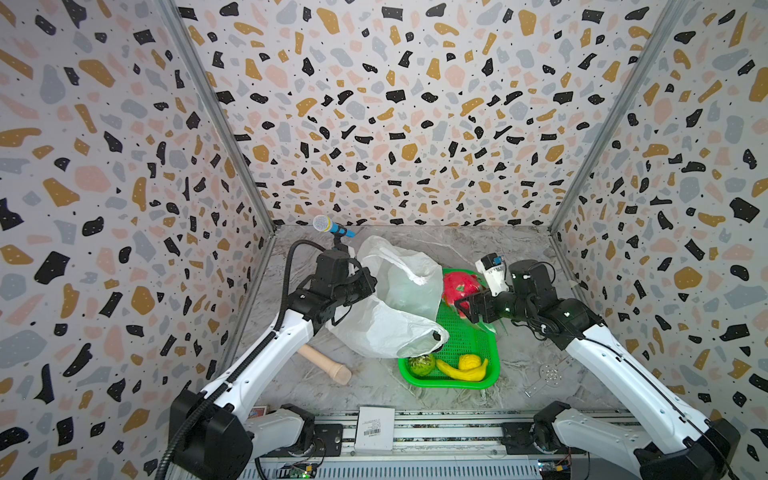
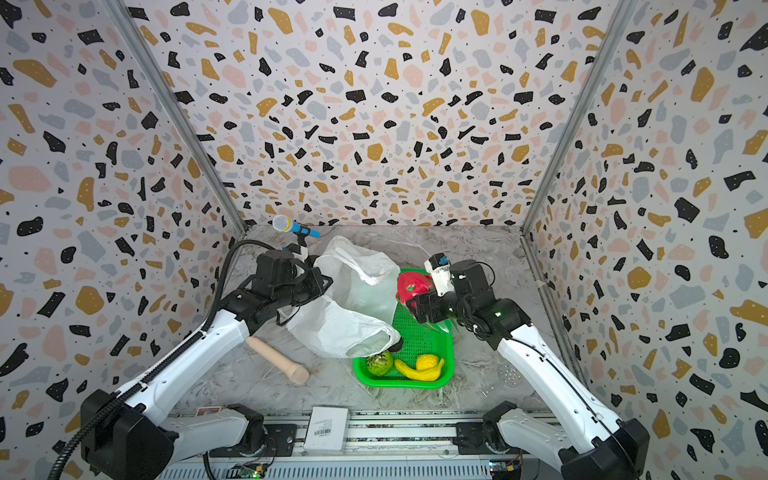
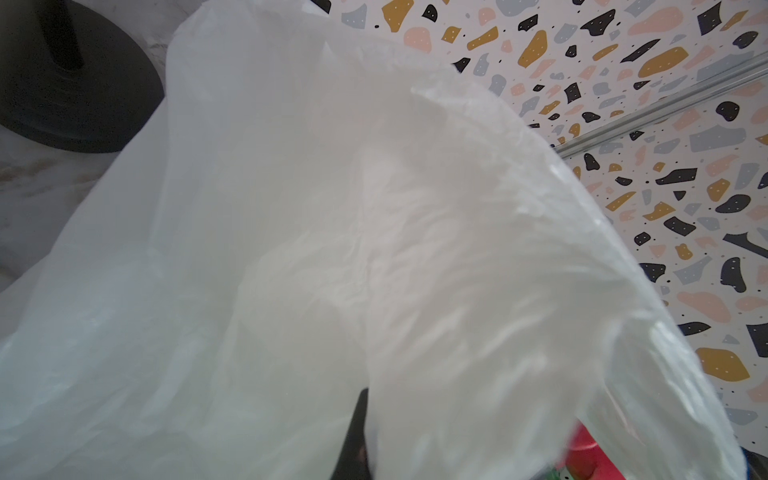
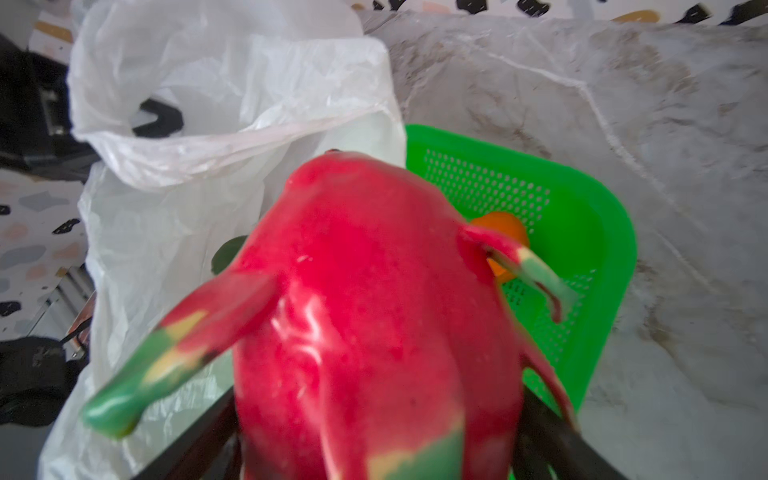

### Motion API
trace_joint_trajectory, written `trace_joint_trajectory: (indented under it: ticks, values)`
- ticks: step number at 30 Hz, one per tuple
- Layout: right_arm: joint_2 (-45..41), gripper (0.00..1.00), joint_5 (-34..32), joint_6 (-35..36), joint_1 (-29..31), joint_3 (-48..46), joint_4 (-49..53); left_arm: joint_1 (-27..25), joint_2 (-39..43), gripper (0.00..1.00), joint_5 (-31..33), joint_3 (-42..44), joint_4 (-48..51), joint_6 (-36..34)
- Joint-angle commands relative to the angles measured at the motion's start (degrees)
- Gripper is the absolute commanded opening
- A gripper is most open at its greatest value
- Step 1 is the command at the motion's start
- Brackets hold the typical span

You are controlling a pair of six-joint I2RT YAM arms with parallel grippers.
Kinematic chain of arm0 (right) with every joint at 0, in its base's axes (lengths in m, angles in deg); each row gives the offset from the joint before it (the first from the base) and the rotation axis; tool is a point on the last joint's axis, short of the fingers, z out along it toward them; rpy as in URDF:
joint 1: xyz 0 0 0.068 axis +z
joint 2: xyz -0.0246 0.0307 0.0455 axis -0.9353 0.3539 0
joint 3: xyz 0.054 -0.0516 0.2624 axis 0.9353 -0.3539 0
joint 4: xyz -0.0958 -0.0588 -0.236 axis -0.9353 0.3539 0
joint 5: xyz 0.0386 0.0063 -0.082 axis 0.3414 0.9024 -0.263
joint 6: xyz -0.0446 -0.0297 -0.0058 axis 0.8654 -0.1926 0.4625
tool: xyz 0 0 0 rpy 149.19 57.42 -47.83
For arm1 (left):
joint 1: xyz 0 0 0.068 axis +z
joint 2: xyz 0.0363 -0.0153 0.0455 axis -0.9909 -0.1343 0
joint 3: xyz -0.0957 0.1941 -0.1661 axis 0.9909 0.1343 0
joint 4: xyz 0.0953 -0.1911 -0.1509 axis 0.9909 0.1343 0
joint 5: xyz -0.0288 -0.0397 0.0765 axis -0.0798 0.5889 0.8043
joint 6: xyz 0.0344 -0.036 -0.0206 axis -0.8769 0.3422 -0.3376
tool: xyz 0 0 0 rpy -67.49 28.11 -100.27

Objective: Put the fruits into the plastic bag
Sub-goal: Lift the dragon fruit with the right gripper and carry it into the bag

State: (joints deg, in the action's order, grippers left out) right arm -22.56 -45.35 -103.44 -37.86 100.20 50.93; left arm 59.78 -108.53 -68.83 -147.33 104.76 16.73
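Note:
The white plastic bag (image 1: 399, 307) (image 2: 353, 316) lies crumpled between the arms, its edge draped over the green basket. My left gripper (image 1: 371, 286) is shut on the bag's near-left edge; in the left wrist view the bag (image 3: 332, 249) covers most of the picture, with one dark finger (image 3: 356, 436) showing. My right gripper (image 1: 464, 305) holds the red dragon fruit (image 1: 459, 286) (image 4: 374, 311) over the basket's far end, a finger (image 4: 199, 436) on each side. A bumpy green fruit (image 1: 422, 365), a banana (image 1: 461, 372) and a small yellow piece (image 1: 469, 360) lie in the basket's near end. An orange (image 4: 505, 226) shows behind the dragon fruit.
The green mesh basket (image 1: 469, 336) sits right of centre. A beige wooden cylinder (image 1: 326, 365) lies near the left arm. A microphone on a stand (image 1: 332, 226) is at the back left. A white box (image 1: 375, 426) rests on the front rail, and a small perforated disc (image 1: 549, 372) lies right of the basket.

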Motion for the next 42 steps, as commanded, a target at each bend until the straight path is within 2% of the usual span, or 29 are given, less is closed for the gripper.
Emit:
trace_joint_trajectory:
  ticks: [1,5,8,16,24,29,33,38,42]
  values:
    - [0.8,0.55,6.2,0.6,3.8,0.2,-3.9,0.4,-0.2,0.0,-0.8,-0.3,-1.7,-1.4]
    - [4.9,0.55,6.9,-1.3,9.5,0.7,-9.9,0.4,-0.1,0.0,-1.0,-0.5,-1.7,-1.9]
    - [8.7,0.55,7.9,-2.2,11.1,2.4,-13.2,0.4,-0.1,0.0,-1.2,-0.7,-1.1,-2.8]
    - [18.4,0.55,6.4,-3.0,11.3,11.4,-15.3,0.4,1.5,0.0,-1.5,-0.3,-0.6,-4.8]
    - [22.5,0.57,2.0,-4.4,9.7,16.7,-16.6,0.4,2.6,0.0,-2.1,0.1,-0.2,-6.7]
    - [23.5,0.57,6.4,-8.6,6.4,16.6,-22.0,0.4,2.7,0.0,-3.0,0.2,-0.7,-6.9]
    - [25.8,0.57,8.4,-12.9,6.6,17.4,-25.2,0.3,2.8,0.0,-4.0,0.0,-1.8,-6.7]
    - [28.0,0.57,10.0,-20.4,10.3,16.8,-32.3,0.4,2.6,0.0,-5.3,0.0,-3.6,-5.1]
    - [28.5,0.58,7.0,-28.4,13.1,14.0,-37.2,0.4,2.3,0.0,-8.3,0.6,-6.6,-2.2]
